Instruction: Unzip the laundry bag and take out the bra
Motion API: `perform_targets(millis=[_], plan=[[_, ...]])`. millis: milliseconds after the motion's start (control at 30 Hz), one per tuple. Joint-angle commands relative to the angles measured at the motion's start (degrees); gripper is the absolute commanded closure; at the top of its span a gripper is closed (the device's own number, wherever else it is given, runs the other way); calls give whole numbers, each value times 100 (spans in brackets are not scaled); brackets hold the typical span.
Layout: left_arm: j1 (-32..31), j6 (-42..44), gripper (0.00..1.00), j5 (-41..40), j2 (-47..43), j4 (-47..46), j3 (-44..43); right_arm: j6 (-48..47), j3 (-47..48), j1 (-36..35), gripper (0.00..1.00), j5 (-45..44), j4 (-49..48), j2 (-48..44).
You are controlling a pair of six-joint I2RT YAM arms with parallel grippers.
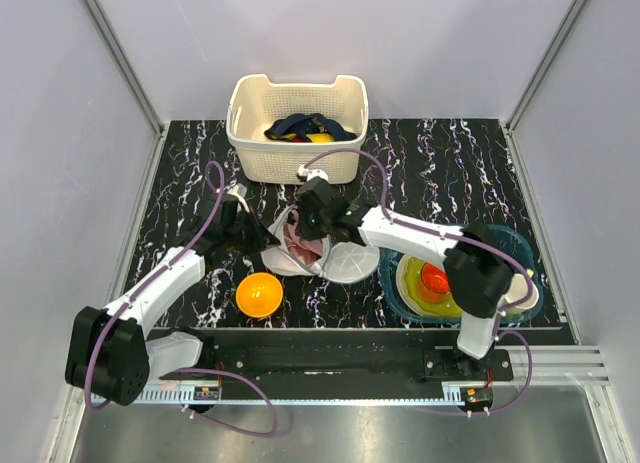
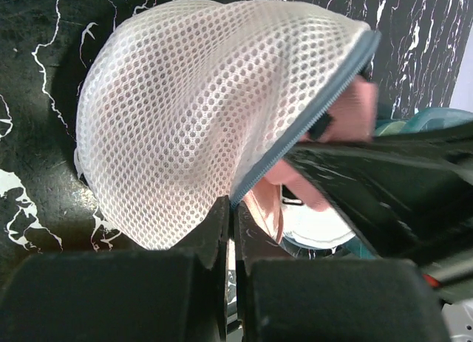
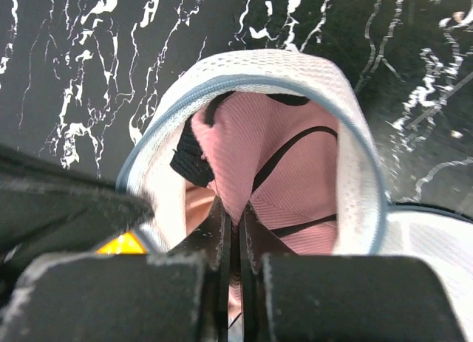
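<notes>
**Q:** Bag (image 1: 348, 265), location and condition?
**A:** Mid-counter (image 1: 440, 163), unzipped, halves parted. Bra (image 3: 288, 165) lodged inside the raised half, not yet out.

**Q:** Hazards from here?
**A:** In judgement, three. Snagging of fabric on the zip (image 2: 310, 111) during the pull, dragging the whole bag along. Slipping out of a thin pinch, dropping the bra back inside. Loss of the mesh on the left side, leaving nothing to pull against.

**Q:** Left jaws?
**A:** Pressed almost together on the mesh edge, right beside the zip.

**Q:** Right jaws?
**A:** Reaching into the opening, narrowed to a slit, pinching a fold of the pink cup fabric. Depth of bite not determinable.
</notes>
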State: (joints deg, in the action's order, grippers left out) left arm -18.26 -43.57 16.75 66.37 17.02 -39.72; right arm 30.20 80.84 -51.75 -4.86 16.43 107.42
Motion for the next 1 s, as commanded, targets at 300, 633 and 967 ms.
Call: perform_targets(millis=[300,633,967], plan=[[95,-213,100,-207,-10,-76,-105,-690,45,121,100,92,379,-2840],[95,-204,100,-6,-19,-23,-35,-919,1521,1007,100,-314,-140,-2121],[95,-169,100,144,-326,205,-106,-1006,5588,1966,86,-269,621,1554]])
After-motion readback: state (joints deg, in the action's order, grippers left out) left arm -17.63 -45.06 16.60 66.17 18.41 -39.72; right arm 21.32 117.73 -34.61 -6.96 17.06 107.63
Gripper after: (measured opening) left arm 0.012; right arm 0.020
